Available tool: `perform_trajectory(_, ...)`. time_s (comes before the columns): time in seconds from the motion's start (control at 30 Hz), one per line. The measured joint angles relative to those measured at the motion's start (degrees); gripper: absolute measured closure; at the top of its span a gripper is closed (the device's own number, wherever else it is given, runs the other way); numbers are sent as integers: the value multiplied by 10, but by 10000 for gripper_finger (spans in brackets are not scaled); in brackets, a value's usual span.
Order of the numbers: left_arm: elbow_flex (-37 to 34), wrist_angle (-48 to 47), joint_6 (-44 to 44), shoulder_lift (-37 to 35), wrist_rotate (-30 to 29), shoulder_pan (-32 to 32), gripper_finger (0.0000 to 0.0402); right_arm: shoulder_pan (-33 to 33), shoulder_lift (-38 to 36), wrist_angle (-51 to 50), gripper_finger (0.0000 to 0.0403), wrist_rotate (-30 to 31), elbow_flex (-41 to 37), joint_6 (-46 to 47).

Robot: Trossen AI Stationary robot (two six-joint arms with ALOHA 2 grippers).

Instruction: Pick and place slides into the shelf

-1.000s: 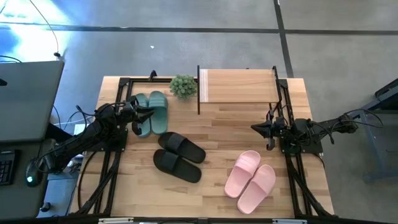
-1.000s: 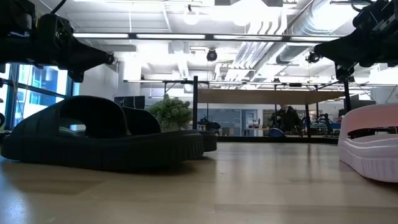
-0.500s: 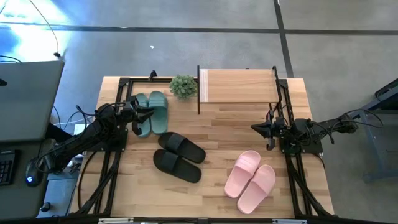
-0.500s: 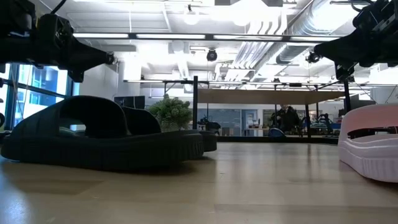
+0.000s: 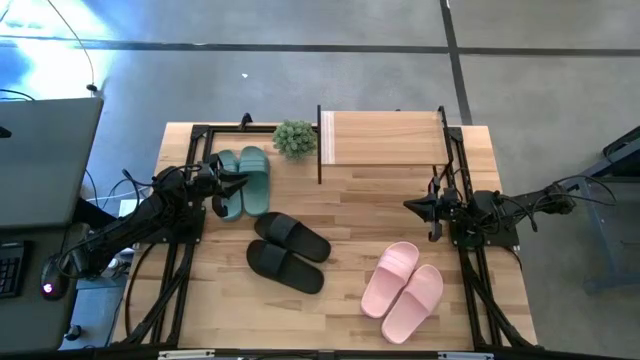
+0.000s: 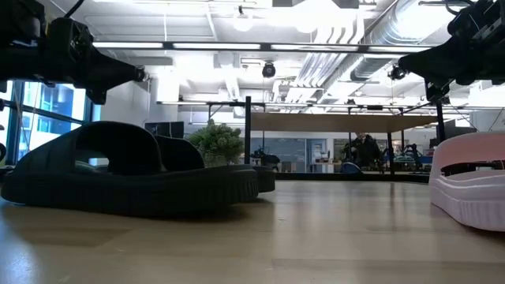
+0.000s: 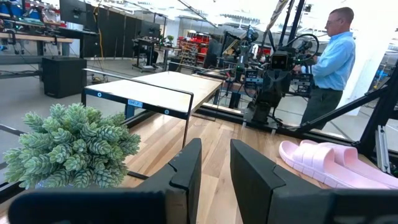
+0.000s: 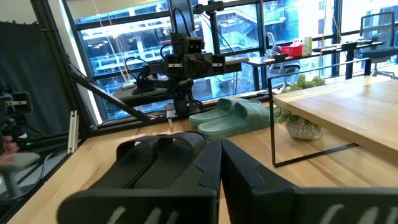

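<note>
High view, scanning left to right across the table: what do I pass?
Left gripper → teal-green slides → black slides → pink slides → right gripper. The plant and the empty shelf sit along the far edge.

The light wooden table is carrying a teal-green pair near its left edge, a black pair at its middle, a pale pink pair front right, a potted plant and the shelf at the back.
</note>
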Motion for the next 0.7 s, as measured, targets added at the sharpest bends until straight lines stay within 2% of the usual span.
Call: perform_trajectory(0.7, 0, 37, -34, 0, 8, 0, 330, 0, 0, 1, 402, 2, 0, -30)
